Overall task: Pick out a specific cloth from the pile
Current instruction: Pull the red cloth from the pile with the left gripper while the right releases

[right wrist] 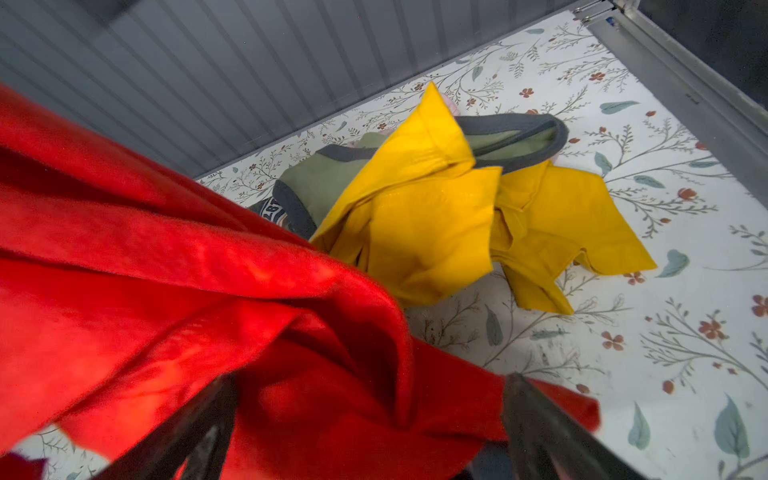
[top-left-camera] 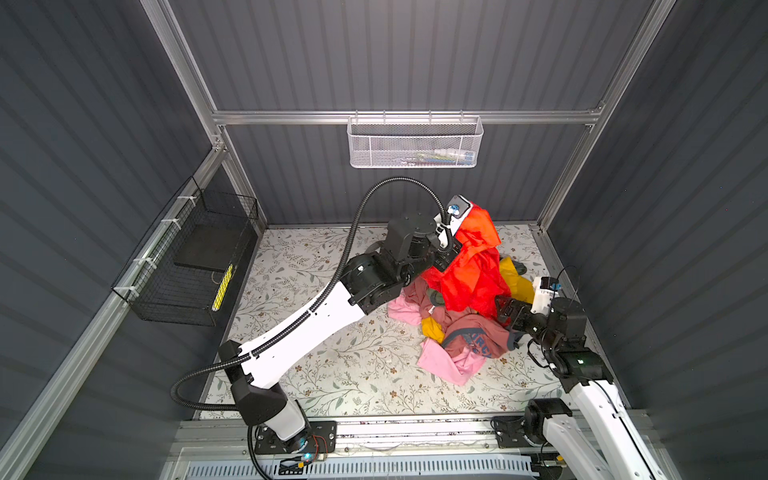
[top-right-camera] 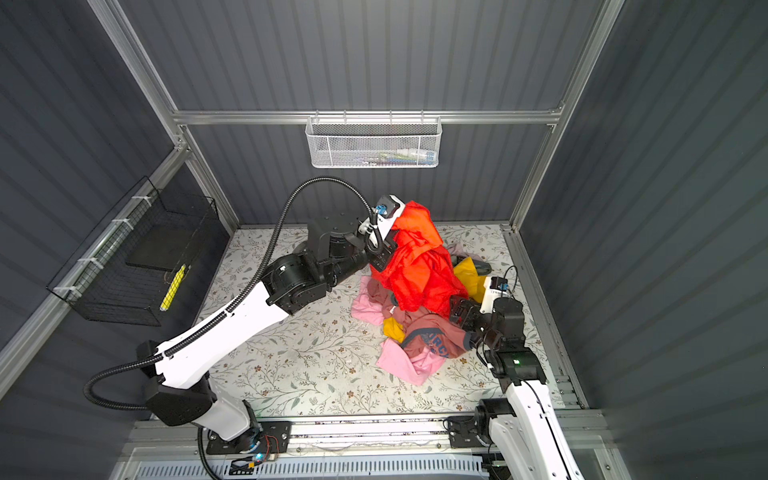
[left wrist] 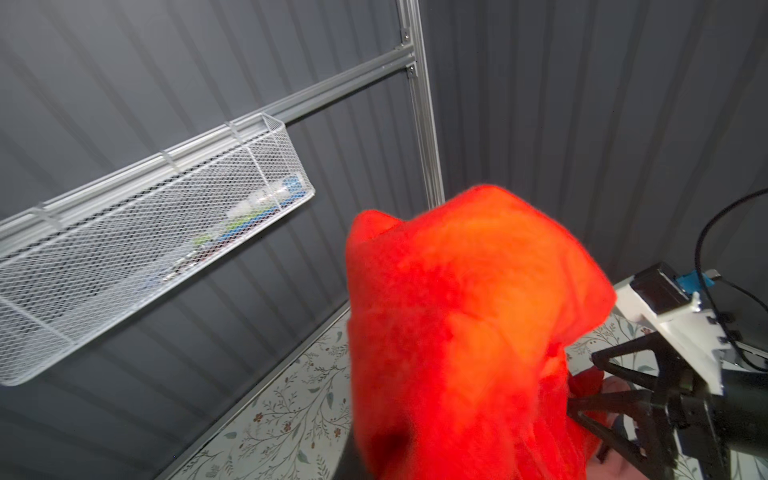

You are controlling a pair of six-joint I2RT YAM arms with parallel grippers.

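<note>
Your left end effector (top-left-camera: 459, 222) clamps the thin bright red-orange cloth (top-left-camera: 469, 270), hanging over the heap of mixed garments (top-left-camera: 461, 336); your right end effector (top-left-camera: 502, 306) gapes around its hem. Close low and you risk snagging the heap.

In both top views the floral table (top-left-camera: 353, 374) lies bare across the lower centre and upper left, with room to pass. The left arm (top-left-camera: 307, 328) slants across the middle. At right the pile (top-left-camera: 473, 332) and the hanging cloth (top-left-camera: 469, 270) block the way, and the right arm (top-left-camera: 575, 361) fills the strip beside them. A black wire basket (top-left-camera: 187, 270) juts from the left wall at mid-left.
</note>
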